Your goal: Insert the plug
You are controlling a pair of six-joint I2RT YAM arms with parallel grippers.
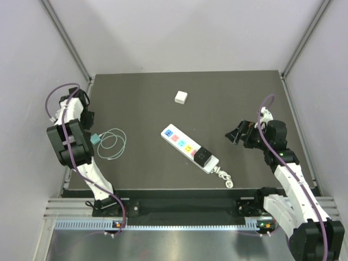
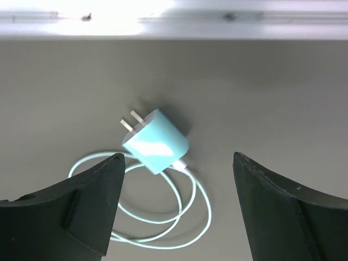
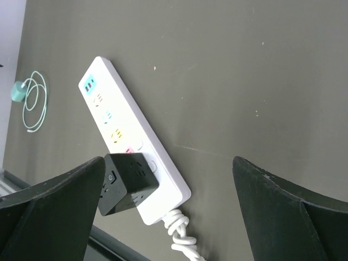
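The teal plug lies on the dark table with its two metal prongs pointing away, and its thin teal cable is coiled beside it. My left gripper hovers open just short of the plug, with nothing between its fingers. From above, the plug sits right by the left gripper at the table's left edge. The white power strip lies diagonally mid-table with a black cube adapter in its near end. My right gripper stands open to the strip's right; its own view shows the strip and the cube.
A small white cube sits farther back on the table. The strip's knotted white cord trails toward the near edge. Grey walls enclose the table, and a metal rail runs just beyond the plug.
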